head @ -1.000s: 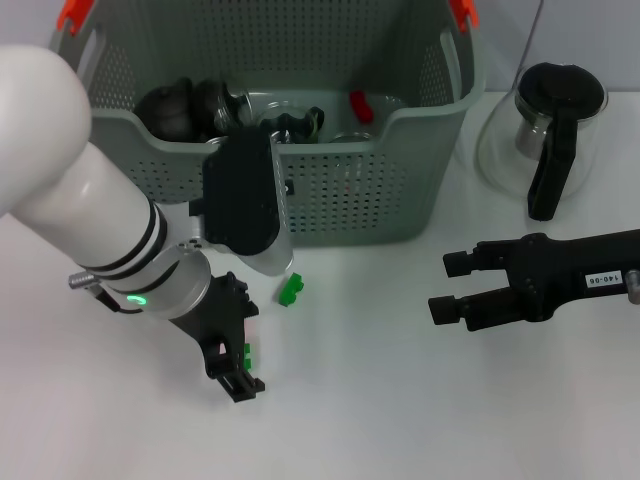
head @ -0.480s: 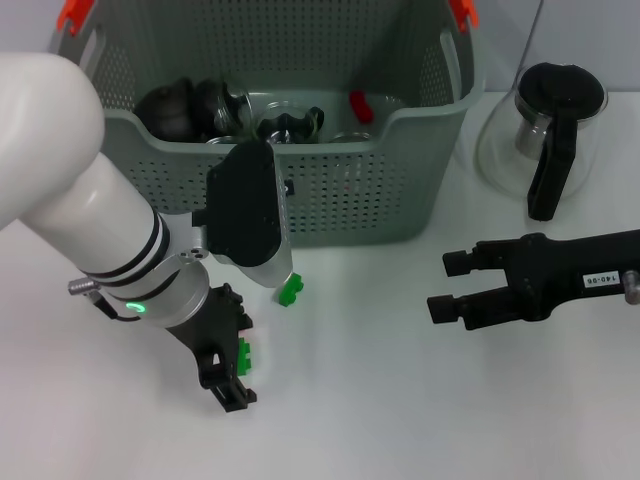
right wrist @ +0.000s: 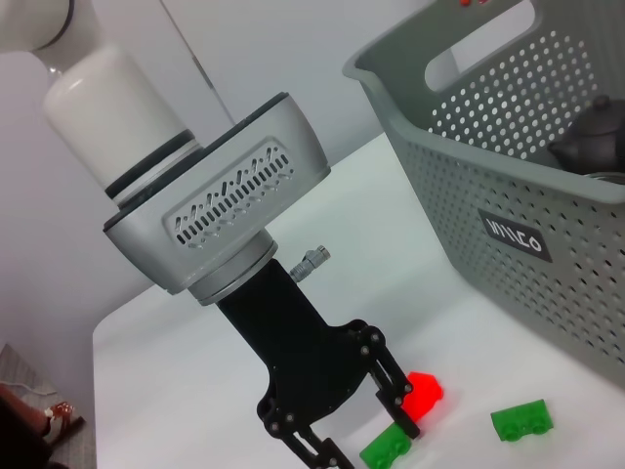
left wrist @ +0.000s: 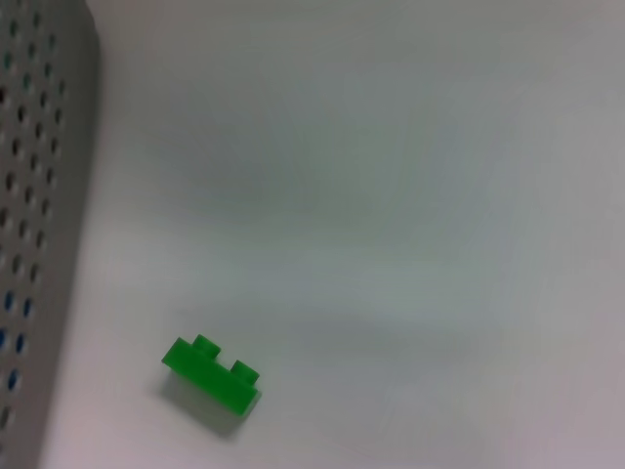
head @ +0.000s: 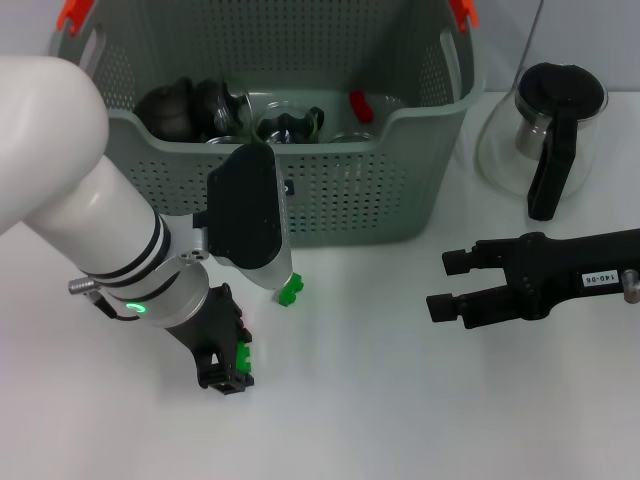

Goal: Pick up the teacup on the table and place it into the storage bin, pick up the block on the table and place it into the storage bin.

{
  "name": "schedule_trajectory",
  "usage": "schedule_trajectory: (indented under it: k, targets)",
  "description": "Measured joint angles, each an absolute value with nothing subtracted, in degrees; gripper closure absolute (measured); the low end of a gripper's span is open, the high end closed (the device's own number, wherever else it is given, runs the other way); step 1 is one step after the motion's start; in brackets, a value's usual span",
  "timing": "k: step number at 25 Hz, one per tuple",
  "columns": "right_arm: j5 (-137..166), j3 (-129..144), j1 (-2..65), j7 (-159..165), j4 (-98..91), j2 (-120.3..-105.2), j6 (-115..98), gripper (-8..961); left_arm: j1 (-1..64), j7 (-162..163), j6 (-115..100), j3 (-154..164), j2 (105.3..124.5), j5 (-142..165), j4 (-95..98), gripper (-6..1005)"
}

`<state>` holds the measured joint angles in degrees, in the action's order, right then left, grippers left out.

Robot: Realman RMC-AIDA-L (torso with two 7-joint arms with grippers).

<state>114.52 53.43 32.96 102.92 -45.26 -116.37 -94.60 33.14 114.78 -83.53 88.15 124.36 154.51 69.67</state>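
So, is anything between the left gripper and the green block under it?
Nothing visible. The left gripper is down right at the block. The other green block lies apart from it, nearer the bin.

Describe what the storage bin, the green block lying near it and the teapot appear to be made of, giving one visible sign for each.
Storage bin: looks like matte grey-green moulded plastic, judging by its regular punched holes and rounded rim.
Green block: probably glossy hard plastic; studs on top and a bright, even colour.
Teapot: apparently clear glass, since the table shows through its body, with a handle and lid that look like black plastic.
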Motion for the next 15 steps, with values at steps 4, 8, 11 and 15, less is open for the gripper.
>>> schedule_trajectory:
  k: [4, 8, 11, 15]
  targets:
    - [114.5, 53.4, 33.0, 102.9, -45.3, -116.37, -94.4, 7, 33.1, 114.9, -83.5, 88.2, 124.36, 154.5, 69.6, 451]
    - [114.5, 53.4, 32.9, 102.9, -45.3, -116.37, -94.4, 6, 33.1, 115.2, -85.0, 88.0, 124.41, 153.9, 70.9, 597]
    - [114.5, 53.4, 32.8, 102.9, -45.3, -116.37, -94.4, 6, 33.0, 115.4, -89.8, 86.0, 124.55, 149.8, 75.0, 591]
    - [114.5, 53.4, 32.7, 103.0, -45.3, -116.27, -94.4, 6, 33.2, 117.8, -99.2, 76.6, 124.48, 135.0, 83.4, 584]
